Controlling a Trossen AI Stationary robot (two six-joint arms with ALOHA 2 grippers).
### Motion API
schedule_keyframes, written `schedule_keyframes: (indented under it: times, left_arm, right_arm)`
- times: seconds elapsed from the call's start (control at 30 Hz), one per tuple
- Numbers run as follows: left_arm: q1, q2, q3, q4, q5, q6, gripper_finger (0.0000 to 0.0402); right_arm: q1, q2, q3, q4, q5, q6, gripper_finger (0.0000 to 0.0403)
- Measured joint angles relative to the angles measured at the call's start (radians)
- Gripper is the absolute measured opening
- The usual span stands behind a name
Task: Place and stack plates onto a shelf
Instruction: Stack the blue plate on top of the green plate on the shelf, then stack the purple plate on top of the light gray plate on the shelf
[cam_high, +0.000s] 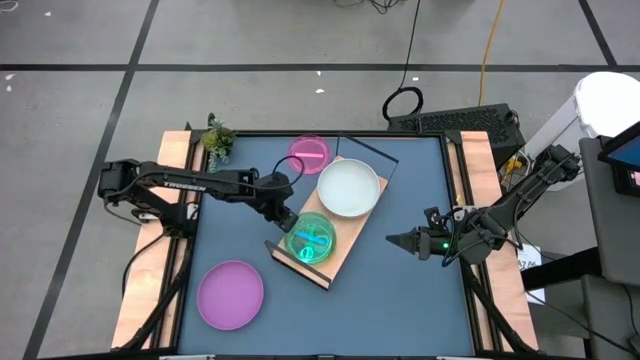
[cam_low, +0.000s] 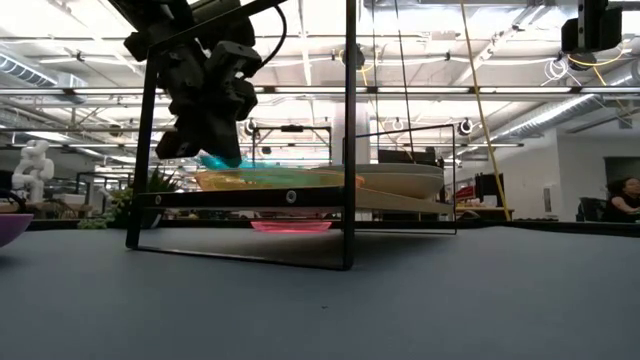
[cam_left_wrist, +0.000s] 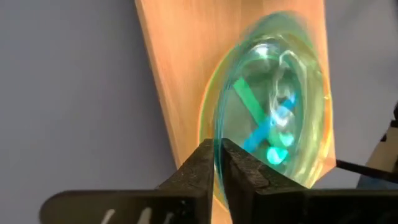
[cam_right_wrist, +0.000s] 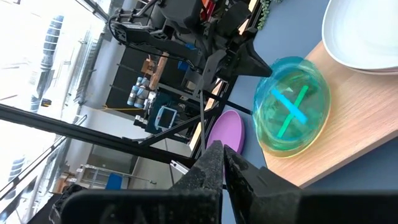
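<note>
The left arm reaches in from the table's left edge, its gripper (cam_high: 288, 222) tilted down with fingers nearly together. The right arm waits near the right edge, its gripper (cam_high: 392, 240) closed, pointing inward.

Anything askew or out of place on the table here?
The shelf sits diagonally across the table. One pink plate lies beside its far end and a purple plate remains on the mat. Nothing spilled or broken.

Glossy translucent plates (cam_left_wrist: 273, 112) (plastic), matt wood shelf (cam_left_wrist: 180, 87)
</note>
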Motion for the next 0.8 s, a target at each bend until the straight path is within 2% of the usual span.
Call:
schedule_keyframes:
  times: [0.23,0.63,0.8]
  left_arm:
    - [0.0,0.0,0.0,0.003,-0.033,-0.024,0.006]
    - [0.0,0.0,0.0,-0.002,0.005,-0.003,0.0062]
    - [0.018,-0.05,0.001,-0.067,0.013,-0.004,0.0062]
  right_arm:
    - [0.0,0.0,0.0,0.0,0.0,0.0,0.0]
    - [0.0,0.0,0.0,-0.001,0.0,0.0,0.0]
    - [0.0,0.0,0.0,-0.003,0.0,0.0,0.0]
